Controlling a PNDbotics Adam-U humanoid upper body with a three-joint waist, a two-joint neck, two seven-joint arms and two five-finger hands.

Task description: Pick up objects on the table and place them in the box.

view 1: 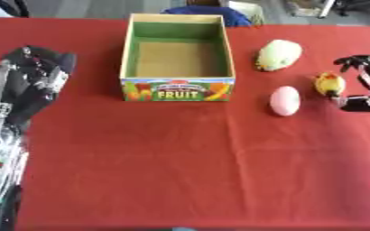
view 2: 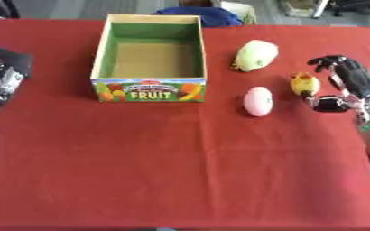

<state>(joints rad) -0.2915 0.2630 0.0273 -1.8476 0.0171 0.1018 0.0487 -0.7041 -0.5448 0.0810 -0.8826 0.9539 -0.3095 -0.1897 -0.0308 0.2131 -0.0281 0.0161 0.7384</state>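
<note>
right eye view: yellow fruit (view 2: 303, 83) beside right hand (view 2: 342, 85).

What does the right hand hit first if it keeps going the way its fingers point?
Most likely the small yellow object: the right hand is spread open beside it, fingers pointing left across the red table. Beyond it lies the pink egg-shaped object. Height is unclear.

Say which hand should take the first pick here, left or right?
Right, probably. The right hand sits open beside the small yellow object, with the pink egg-shaped object and pale green object on that side too. The left hand is across the box from all three.
</note>
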